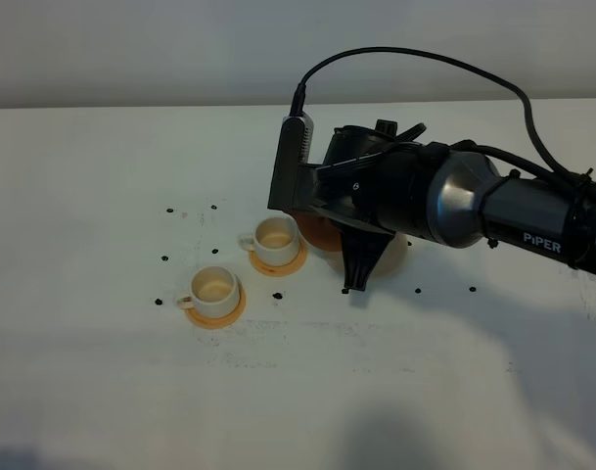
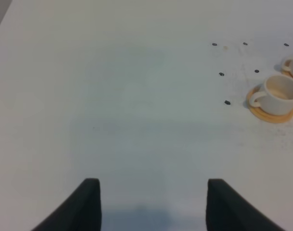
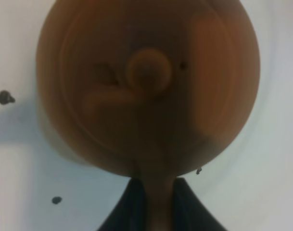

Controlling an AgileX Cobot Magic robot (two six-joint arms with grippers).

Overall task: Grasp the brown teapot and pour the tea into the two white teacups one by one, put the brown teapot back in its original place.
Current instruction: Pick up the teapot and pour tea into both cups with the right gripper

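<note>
Right pincer (image 3: 156,195) grips brown teapot (image 3: 146,86) by its handle (left pincer (image 2: 153,183) gapes, idle); it's off the saucer's centre, near a white teacup.

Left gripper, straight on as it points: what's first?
Probably only bare white tabletop; the line from the open left gripper looks free. The white teacup on its orange coaster sits well aside.

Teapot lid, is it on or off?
On. The right wrist view shows the knobbed lid sitting on the brown teapot.
</note>
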